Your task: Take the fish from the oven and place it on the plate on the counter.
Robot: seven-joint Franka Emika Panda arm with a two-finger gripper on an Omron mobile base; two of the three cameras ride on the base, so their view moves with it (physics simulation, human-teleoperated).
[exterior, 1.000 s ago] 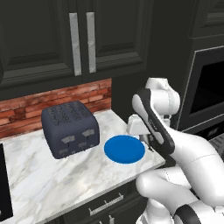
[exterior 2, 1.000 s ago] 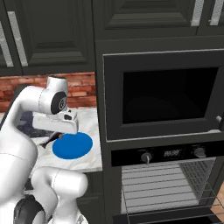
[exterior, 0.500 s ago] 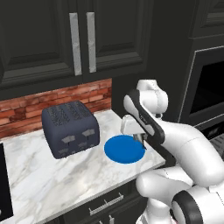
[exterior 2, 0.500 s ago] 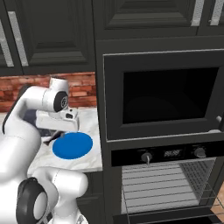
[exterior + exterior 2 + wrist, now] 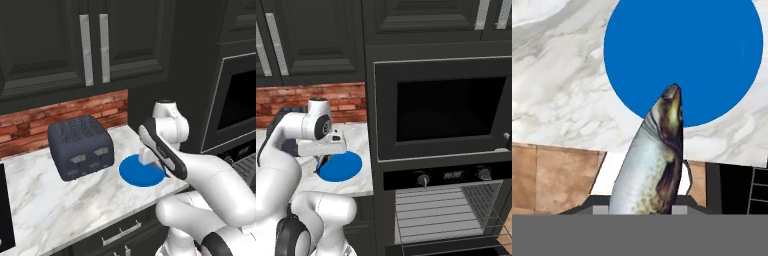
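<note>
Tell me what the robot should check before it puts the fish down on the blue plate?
1. Fish held in the gripper: ok.
2. Plate bare, nothing lying on it: ok.
3. Plate sits flat on the counter: ok.
4. Fish over the plate's middle: not ok, its tip only overlaps the plate's rim in the hand view.
5. Toaster apart from the plate: ok.
6. Height of the fish above the plate: cannot tell.
</note>
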